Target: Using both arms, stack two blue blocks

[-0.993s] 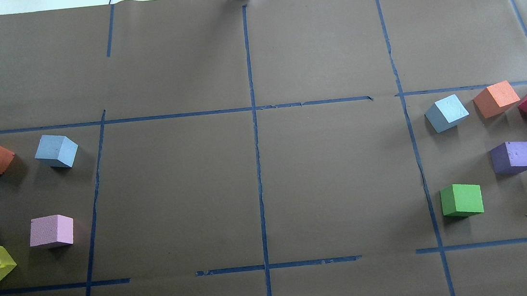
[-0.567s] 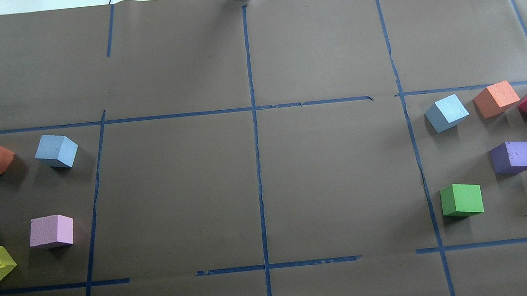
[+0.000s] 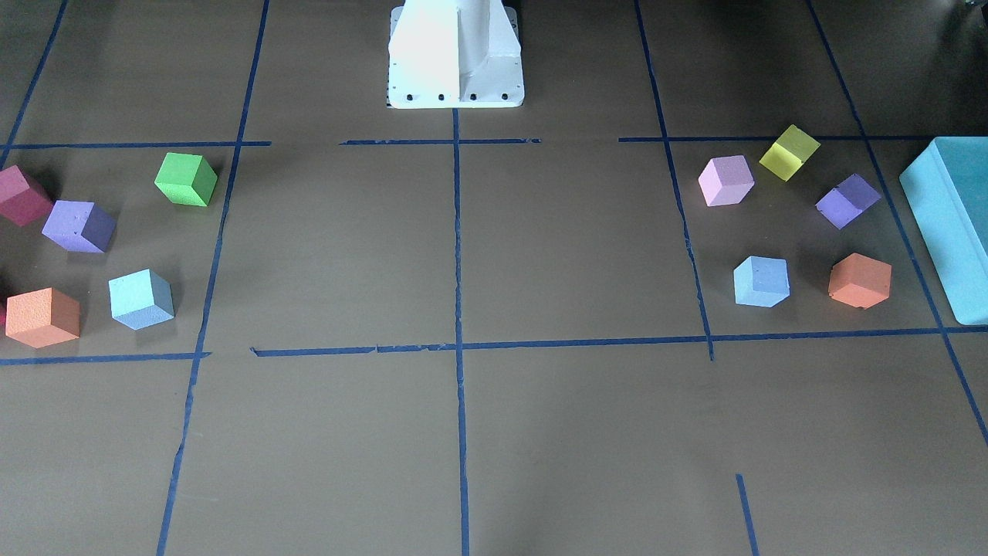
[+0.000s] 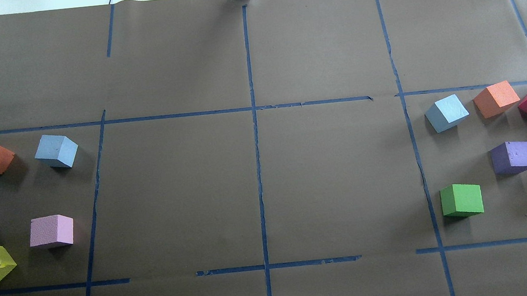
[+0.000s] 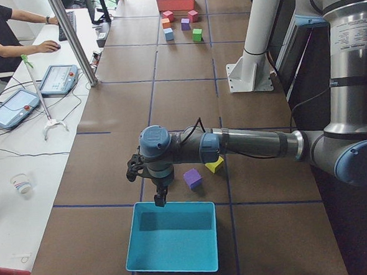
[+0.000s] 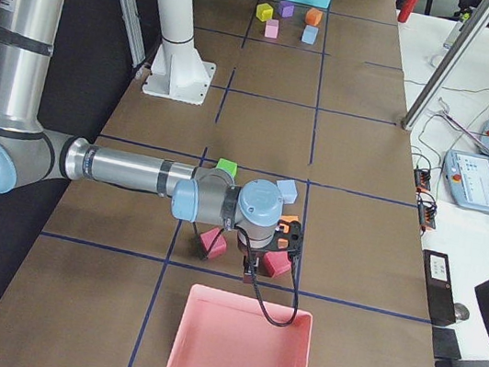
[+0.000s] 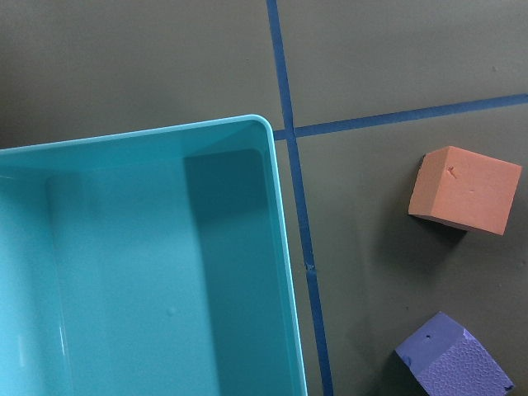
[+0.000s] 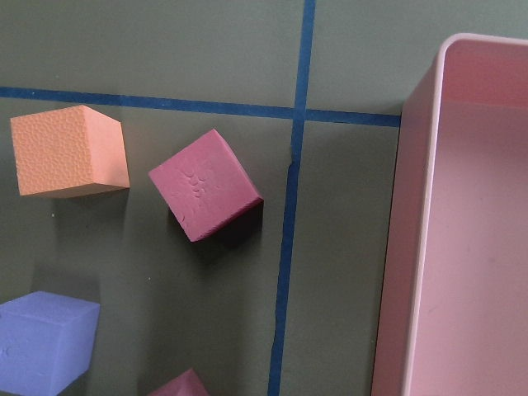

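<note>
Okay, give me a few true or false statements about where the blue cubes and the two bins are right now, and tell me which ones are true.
1. The left pale sky-blue foam cube rests on top of the right pale sky-blue foam cube. False: they lie far apart on the table, on opposite sides.
2. A green foam cube lies on the robot's right side. True.
3. The teal plastic bin holds a purple cube. False: it is empty.
4. The pink plastic bin is empty. True.
</note>
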### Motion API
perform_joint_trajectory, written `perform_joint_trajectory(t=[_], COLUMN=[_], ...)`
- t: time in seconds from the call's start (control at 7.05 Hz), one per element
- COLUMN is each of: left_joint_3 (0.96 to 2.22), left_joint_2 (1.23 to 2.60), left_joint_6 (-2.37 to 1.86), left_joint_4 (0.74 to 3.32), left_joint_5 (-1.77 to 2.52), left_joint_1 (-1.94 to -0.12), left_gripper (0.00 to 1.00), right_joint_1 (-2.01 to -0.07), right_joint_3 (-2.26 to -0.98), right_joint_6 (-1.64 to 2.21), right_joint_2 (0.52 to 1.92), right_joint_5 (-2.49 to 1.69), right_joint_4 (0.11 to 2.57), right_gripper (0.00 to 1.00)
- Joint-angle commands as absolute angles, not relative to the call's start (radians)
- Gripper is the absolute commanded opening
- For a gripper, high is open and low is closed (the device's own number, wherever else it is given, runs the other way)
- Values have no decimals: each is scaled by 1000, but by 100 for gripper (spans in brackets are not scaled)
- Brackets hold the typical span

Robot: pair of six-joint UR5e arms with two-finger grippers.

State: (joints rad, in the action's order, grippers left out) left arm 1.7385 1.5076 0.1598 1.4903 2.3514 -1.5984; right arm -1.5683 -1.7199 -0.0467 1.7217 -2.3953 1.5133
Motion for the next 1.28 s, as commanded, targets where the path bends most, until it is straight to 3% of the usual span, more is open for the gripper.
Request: perform_joint_trajectory(t=[0.0, 0.57, 1.13], left_joint_3=[1747, 1781, 1782], left_joint_2=[1496, 1460, 1462], left_joint_6=[160, 158, 158], left_joint_4=[1493, 1493, 1493], left_joint_5=[2353, 2353, 2353], left_joint_1=[-1598, -1598, -1597], left_gripper=[100, 100, 100], right_joint_1=[-1530, -1276, -1047], right_joint_3=[-1721, -1770, -1744], right_joint_6=[-37, 403, 531], right_joint_2=[1724, 1684, 1525], right_joint_5=[-2398, -2379, -2238], right_joint_4=[1449, 1157, 1161], right_gripper=[100, 99, 98])
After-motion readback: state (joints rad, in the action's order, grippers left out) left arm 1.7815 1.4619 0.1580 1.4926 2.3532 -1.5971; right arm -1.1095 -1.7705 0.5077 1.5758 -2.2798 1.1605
